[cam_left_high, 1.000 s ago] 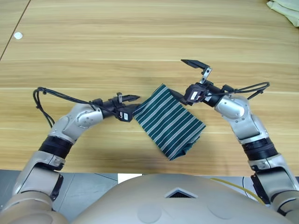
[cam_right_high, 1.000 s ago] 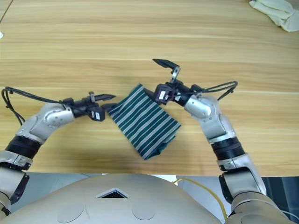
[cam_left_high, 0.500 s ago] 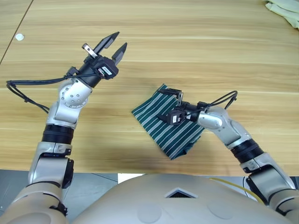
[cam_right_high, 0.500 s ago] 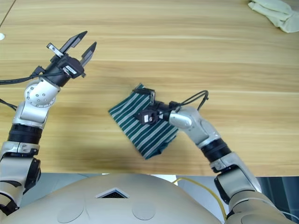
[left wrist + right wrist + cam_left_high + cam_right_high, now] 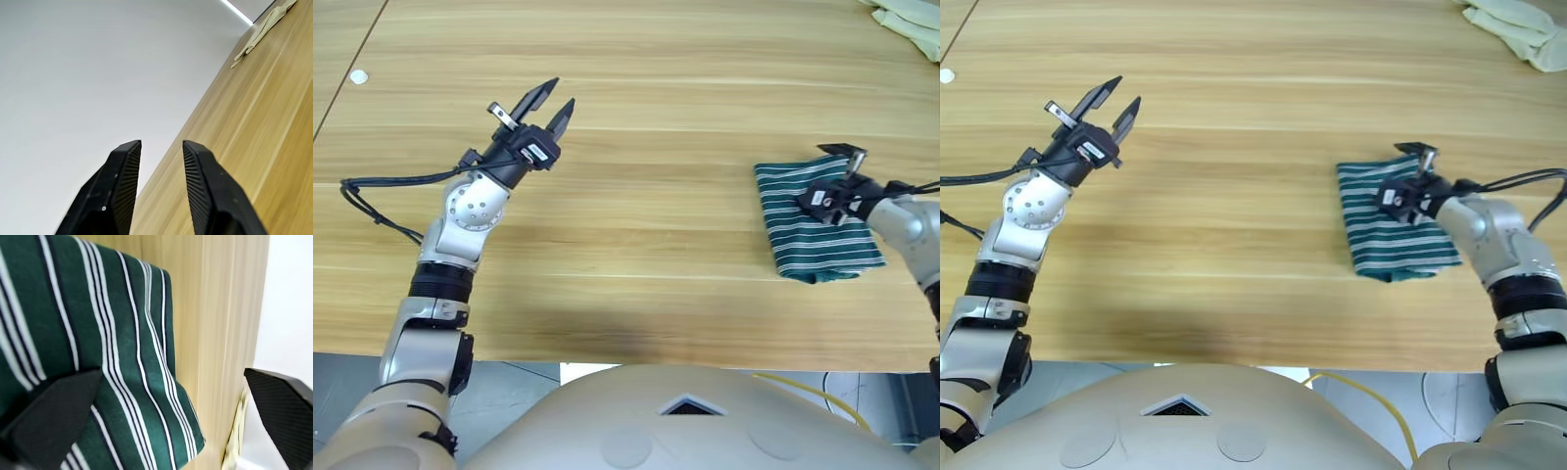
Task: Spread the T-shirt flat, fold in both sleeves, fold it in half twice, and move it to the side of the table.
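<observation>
The folded green-and-white striped T-shirt [image 5: 815, 227] lies on the wooden table [image 5: 646, 147], towards its right side. My right gripper [image 5: 829, 174] is at the shirt's far edge and stands open. In the right wrist view one finger [image 5: 54, 406] rests on the striped cloth [image 5: 98, 333], and the other finger [image 5: 281, 399] is held wide of it over the wood. My left gripper [image 5: 553, 101] is raised above the left part of the table, far from the shirt. It is open with nothing between its fingers [image 5: 122, 171].
A pale beige cloth [image 5: 911, 18] lies at the table's far right corner. A small white disc [image 5: 358, 75] sits at the far left. The table's near edge runs just in front of the shirt.
My right gripper has slid the folded shirt from the table's middle to the right side. The left arm let go of the shirt, lifted up and left, and now holds there.
</observation>
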You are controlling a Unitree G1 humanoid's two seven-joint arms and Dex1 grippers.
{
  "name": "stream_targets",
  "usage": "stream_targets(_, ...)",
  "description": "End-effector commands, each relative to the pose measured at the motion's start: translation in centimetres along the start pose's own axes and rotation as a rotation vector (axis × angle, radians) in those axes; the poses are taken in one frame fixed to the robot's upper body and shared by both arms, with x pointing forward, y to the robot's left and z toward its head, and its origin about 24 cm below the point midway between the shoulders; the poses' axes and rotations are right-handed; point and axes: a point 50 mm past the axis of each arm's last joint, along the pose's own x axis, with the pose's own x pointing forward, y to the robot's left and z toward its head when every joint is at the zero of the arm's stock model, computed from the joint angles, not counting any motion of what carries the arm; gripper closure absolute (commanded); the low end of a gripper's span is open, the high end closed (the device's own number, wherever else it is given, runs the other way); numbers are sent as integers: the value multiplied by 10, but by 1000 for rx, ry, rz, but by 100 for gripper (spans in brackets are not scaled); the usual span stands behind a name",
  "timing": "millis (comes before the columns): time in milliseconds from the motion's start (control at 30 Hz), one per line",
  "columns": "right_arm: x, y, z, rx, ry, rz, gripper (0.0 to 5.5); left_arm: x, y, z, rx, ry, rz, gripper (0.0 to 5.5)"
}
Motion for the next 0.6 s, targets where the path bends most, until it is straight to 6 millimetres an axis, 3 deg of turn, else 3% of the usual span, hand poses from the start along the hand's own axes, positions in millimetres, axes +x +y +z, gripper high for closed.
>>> stream_targets(33, -11, 35, -39, 4, 190, 187, 12, 4, -2, 0, 14, -2, -1, 393)
stream_targets(200, -20, 24, -55, 13, 232, 155, 12, 4, -5, -1, 12, 1, -9, 393)
stream_targets(267, -22, 14, -50, 14, 173, 105, 12, 4, -7, -1, -4, -1, -12, 393)
stream_targets(367, -24, -18, -28, 35, -19, -84, 12, 3, -9, -1, -49, -8, -19, 393)
stream_targets(500, -47, -80, 5, 75, -270, -427, 12, 0, -4, 6, -194, -79, -36, 393)
stream_targets(600, -63, -95, 40, 82, -486, -534, 12, 1, 12, 6, -321, -111, -11, 393)
